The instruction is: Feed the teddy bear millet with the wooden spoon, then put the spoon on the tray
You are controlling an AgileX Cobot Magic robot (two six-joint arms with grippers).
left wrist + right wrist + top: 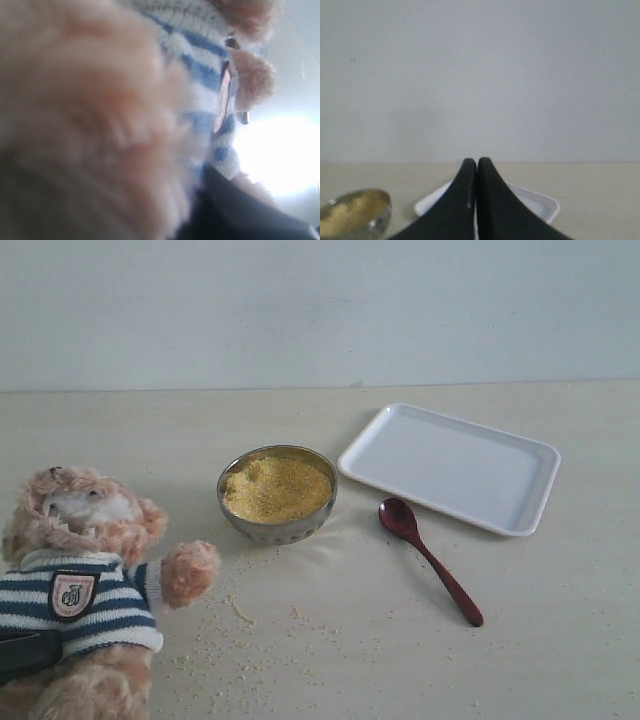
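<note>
The teddy bear (85, 580) sits at the near left in its striped shirt, one paw raised toward the metal bowl (277, 528) heaped with millet (277, 488). My left gripper (24, 652) shows as a dark bar across the bear's belly. In the left wrist view, blurred bear fur (100, 125) presses against one dark finger (240, 215); the other finger is hidden. The wooden spoon (428, 558) lies on the table in front of the white tray (450, 465), touching neither. My right gripper (477, 161) is shut and empty, out of the exterior view, with the tray (542, 205) beyond it.
Loose millet grains (245, 625) are scattered over the table between the bear and the bowl. The bowl (355, 215) shows in a corner of the right wrist view. A plain pale wall runs behind the table.
</note>
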